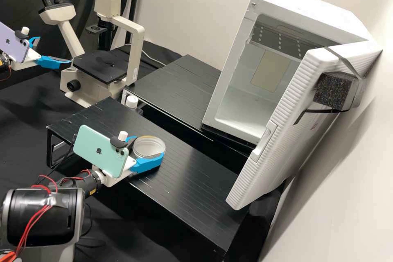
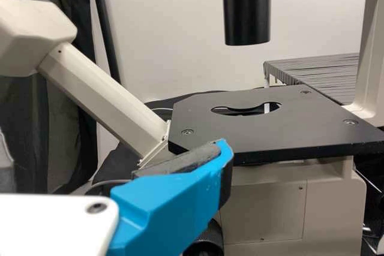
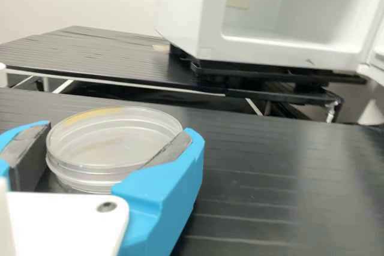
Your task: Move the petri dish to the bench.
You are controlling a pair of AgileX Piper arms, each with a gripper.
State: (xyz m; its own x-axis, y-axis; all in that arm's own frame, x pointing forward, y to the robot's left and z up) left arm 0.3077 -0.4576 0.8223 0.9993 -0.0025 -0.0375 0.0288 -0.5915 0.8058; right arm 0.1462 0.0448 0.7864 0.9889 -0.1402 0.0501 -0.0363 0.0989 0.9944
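- The petri dish (image 3: 114, 142) sits between the two blue fingers of the right gripper (image 1: 149, 146); it is clear, round and flat, with layered rims and a yellowish arc along one edge.
- The right gripper is closed about the dish, its fingers held apart by the dish's width, one dark pad against each side of the wall. The dish lies level or nearly so, reaching back between the fingers toward the white mount.
- Dish and fingers are over the top of the near black stand (image 1: 196, 172), about midway between its long edges; whether the dish's underside touches that top, I cannot tell.
- A pale green phone (image 1: 96, 151) is mounted on the right arm, just behind the gripper.
- A white-capped bottle (image 1: 132, 102) stands between the near stand and the far black stand (image 1: 180, 82).
- The white cabinet (image 1: 241, 106), its door (image 1: 282, 123) open, rests on the far stand; a dark foam block (image 1: 333, 90) is strapped to the door.
- The left gripper (image 1: 54, 50) is well apart from the dish, beside the microscope (image 1: 102, 65), its fingers parted and holding nothing.
- A purple phone (image 1: 13, 43) is mounted on the left arm.
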